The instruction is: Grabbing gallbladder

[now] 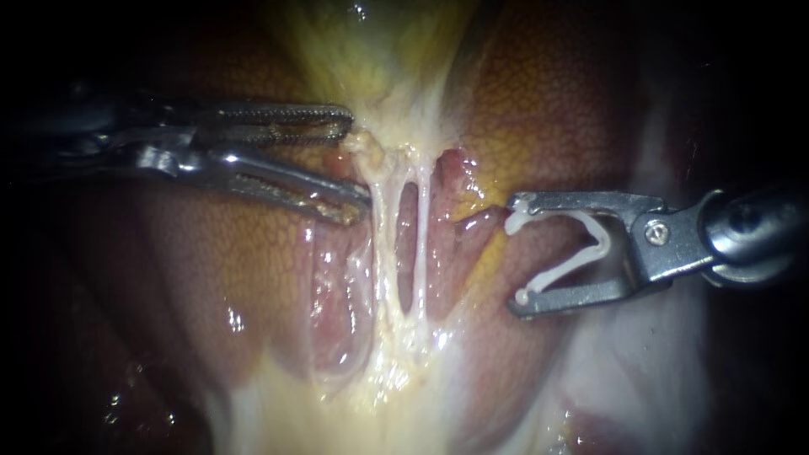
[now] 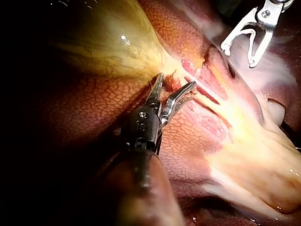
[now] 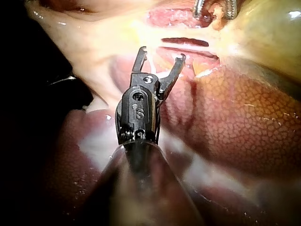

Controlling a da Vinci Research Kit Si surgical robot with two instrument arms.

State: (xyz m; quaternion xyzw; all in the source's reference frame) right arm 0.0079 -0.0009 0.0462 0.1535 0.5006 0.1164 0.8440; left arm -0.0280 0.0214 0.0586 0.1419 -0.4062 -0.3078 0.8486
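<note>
The gallbladder [image 2: 108, 47] is the yellow-green sac lying on the liver [image 1: 211, 253]. It narrows to a pale neck, and two thin white tubes [image 1: 384, 227] run on from there, side by side. The left instrument [image 1: 358, 164] has its claw spread at that narrowing. A small yellowish nub of tissue [image 1: 364, 145] sits just at the tips, and nothing is pinched yet. The lower half of the claw lies close over the liver surface.

The main risk, as I judge it, is closing on the wrong thing. The tips are very near the tops of the tubes, so a slightly deep bite could catch a tube rather than the gallbladder wall, and any pull would then stretch or tear it. A shallow bite on the nub alone could slip off, since the tissue looks wet and glossy. Closing with the lower half pressed down could also pinch the liver and tear it.

The right instrument [image 1: 516, 253] waits well apart on the far side of the tubes, its claw wide but cradling a white clip [image 1: 581, 244] that touches both halves. If the gallbladder is tugged sharply toward it, the tubes could swing against those open tips.
</note>
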